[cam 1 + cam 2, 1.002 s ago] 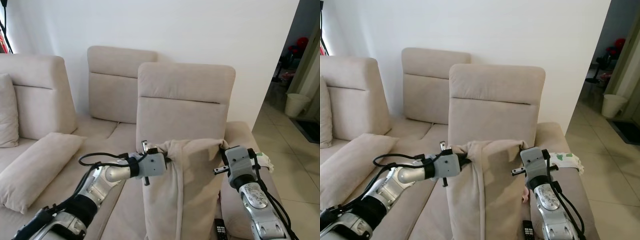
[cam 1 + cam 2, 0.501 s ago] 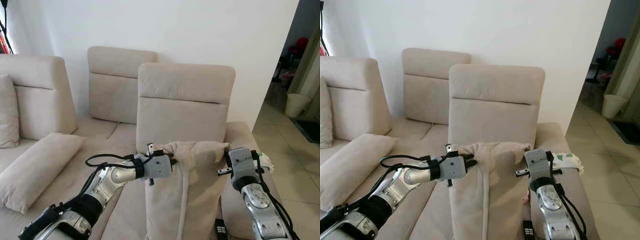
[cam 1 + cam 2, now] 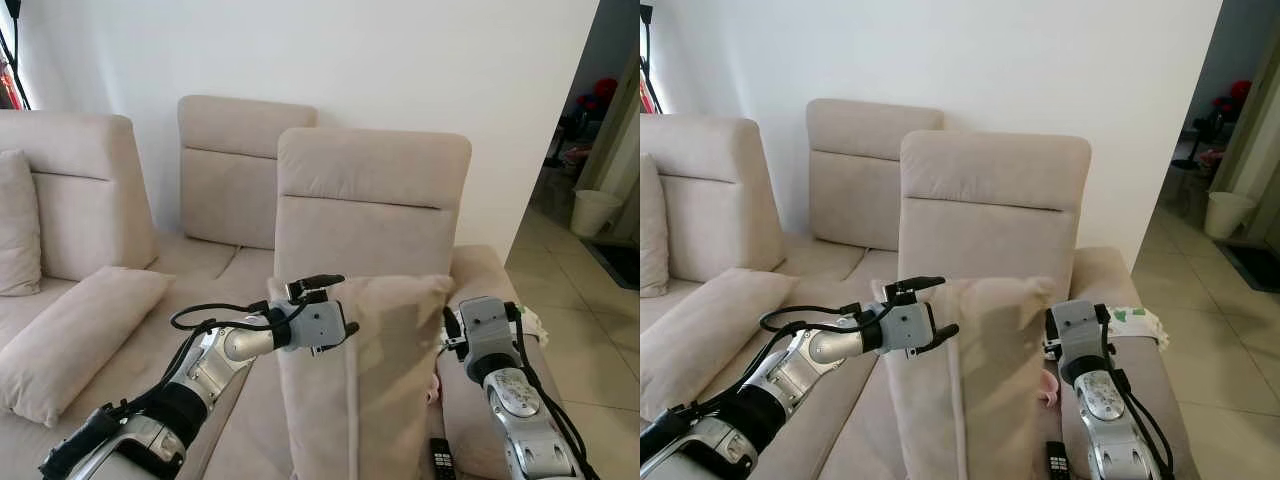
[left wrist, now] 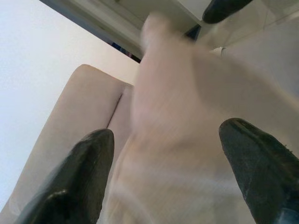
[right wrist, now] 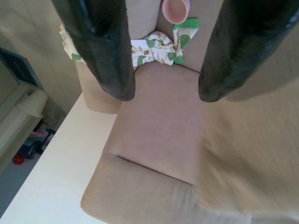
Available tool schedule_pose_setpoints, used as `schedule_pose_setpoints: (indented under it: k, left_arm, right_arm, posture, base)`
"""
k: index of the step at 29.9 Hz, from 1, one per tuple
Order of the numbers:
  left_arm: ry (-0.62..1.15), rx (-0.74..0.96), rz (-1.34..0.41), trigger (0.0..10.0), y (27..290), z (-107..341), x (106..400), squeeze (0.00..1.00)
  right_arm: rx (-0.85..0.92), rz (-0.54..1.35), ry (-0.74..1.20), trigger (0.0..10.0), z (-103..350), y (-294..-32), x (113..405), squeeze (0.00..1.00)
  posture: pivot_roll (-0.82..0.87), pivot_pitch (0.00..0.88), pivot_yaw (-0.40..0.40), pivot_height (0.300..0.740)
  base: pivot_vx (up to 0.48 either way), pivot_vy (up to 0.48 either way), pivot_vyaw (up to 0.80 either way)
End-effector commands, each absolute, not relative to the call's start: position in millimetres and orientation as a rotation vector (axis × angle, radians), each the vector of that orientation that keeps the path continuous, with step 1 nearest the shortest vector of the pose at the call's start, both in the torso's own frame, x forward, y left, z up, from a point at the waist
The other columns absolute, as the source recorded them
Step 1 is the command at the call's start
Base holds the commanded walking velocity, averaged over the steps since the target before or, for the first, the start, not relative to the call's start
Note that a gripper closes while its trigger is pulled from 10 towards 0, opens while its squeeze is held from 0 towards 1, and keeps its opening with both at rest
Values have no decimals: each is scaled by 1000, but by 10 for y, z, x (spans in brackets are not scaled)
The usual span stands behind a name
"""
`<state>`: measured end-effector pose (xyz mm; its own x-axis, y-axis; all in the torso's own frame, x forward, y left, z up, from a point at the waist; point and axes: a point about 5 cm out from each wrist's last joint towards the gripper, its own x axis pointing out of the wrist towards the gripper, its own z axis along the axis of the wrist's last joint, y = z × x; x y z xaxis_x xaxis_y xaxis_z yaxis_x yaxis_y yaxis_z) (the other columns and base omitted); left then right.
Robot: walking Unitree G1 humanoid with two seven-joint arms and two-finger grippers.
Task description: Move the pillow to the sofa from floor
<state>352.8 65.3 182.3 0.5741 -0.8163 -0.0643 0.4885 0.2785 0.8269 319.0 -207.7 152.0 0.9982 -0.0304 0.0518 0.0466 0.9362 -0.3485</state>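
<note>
The beige pillow (image 3: 375,380) stands upright on the sofa seat, leaning toward the tall backrest (image 3: 370,190). My left gripper (image 3: 328,305) is open at the pillow's upper left corner, one finger above the edge and one against its face. In the left wrist view the pillow (image 4: 187,140) lies blurred between the spread fingers (image 4: 84,172). My right gripper (image 5: 163,51) is open beside the pillow's upper right edge, its wrist (image 3: 482,322) just right of the fabric, and nothing lies between its fingers.
A second long pillow (image 3: 75,335) lies on the sofa seat at the left. A black remote (image 3: 440,458) sits by the pillow's base. A green and white cloth (image 3: 1135,318) and a pink cup (image 5: 176,8) rest on the sofa's right end. Tiled floor and a bin (image 3: 593,210) are at the right.
Both grippers have opened and let go of the pillow's bunched top corners. The pillow has spread flat, standing on the seat.
</note>
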Motion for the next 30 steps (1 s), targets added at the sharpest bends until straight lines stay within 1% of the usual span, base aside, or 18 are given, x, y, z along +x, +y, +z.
schedule_pose_setpoints:
  k: [1,12,17,18,20,21,22,24,25,27,30]
  left_arm:
    - [-426,935,-902,10000,648,1842,3541,0]
    - [-440,914,-895,10000,645,1861,3538,0]
    - [-410,879,-917,10000,645,1803,3517,0]
    - [-366,874,-941,10000,650,1750,3513,0]
    - [-242,916,-1002,10000,682,1565,3492,0]
    - [-188,924,-1010,10000,705,1497,3493,0]
    - [-188,924,-1010,10000,705,1497,3493,0]
    - [-111,936,-999,10000,757,1412,3513,0]
    - [-111,936,-999,10000,757,1412,3513,0]
    - [-50,948,-985,10000,807,1354,3532,0]
    - [3,966,-979,10000,844,1296,3542,0]
  right_arm:
    - [-356,-48,-32,10000,1517,-2079,3215,0]
    - [-356,-43,-34,10000,1521,-2068,3221,0]
    - [-332,-74,-68,10000,1552,-2066,3204,0]
    - [-290,-99,-61,10000,1542,-2084,3197,0]
    - [-125,-146,37,10000,1388,-2126,3175,0]
    - [-73,-155,77,10000,1315,-2128,3161,0]
    - [-73,-155,77,10000,1315,-2128,3161,0]
    - [-16,-132,137,10000,1210,-2091,3142,0]
    - [-16,-132,137,10000,1210,-2091,3142,0]
    - [-10,-60,208,10000,1113,-2008,3138,0]
    - [-38,31,246,10000,1056,-1907,3131,0]
  posture:
    - [90,0,21,740]
    - [91,0,19,740]
    - [91,0,18,740]
    - [92,0,18,740]
    - [93,0,16,740]
    - [93,0,16,740]
    - [93,0,16,740]
    - [92,0,17,740]
    - [92,0,17,740]
    - [89,0,18,740]
    - [88,0,20,740]
  base:
    - [0,0,0]
    - [0,0,0]
    - [0,0,0]
    - [0,0,0]
    - [0,0,0]
    - [0,0,0]
    - [0,0,0]
    - [0,0,0]
    - [0,0,0]
    - [0,0,0]
    - [0,0,0]
